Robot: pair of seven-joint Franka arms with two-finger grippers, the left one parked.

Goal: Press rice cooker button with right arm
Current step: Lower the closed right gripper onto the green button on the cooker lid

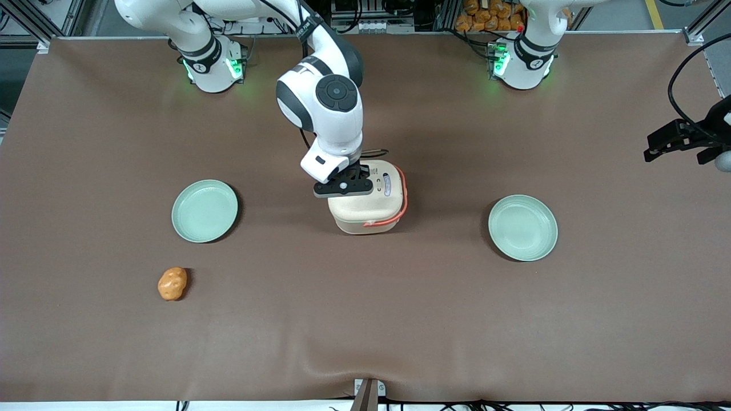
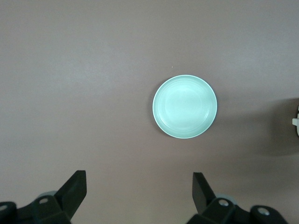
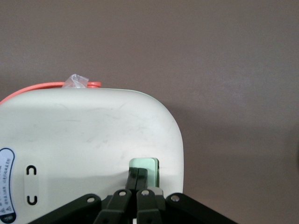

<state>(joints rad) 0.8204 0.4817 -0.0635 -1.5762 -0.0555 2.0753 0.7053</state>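
Note:
The cream-white rice cooker (image 1: 371, 214) stands mid-table with its lid closed and its coral-red handle (image 1: 403, 197) lying round its side. In the right wrist view its lid (image 3: 88, 135) fills the lower left, with the small mint-green button (image 3: 148, 164) near the lid's edge. My gripper (image 3: 138, 171) is shut, fingers together, and its tips rest on the button. In the front view the gripper (image 1: 349, 184) sits over the cooker's top and hides the button.
A pale-green plate (image 1: 204, 210) lies toward the working arm's end, another (image 1: 522, 227) toward the parked arm's end, also in the left wrist view (image 2: 185, 106). An orange lumpy item (image 1: 172, 283) lies nearer the front camera. A blue-edged oval panel (image 3: 6, 182) is on the lid.

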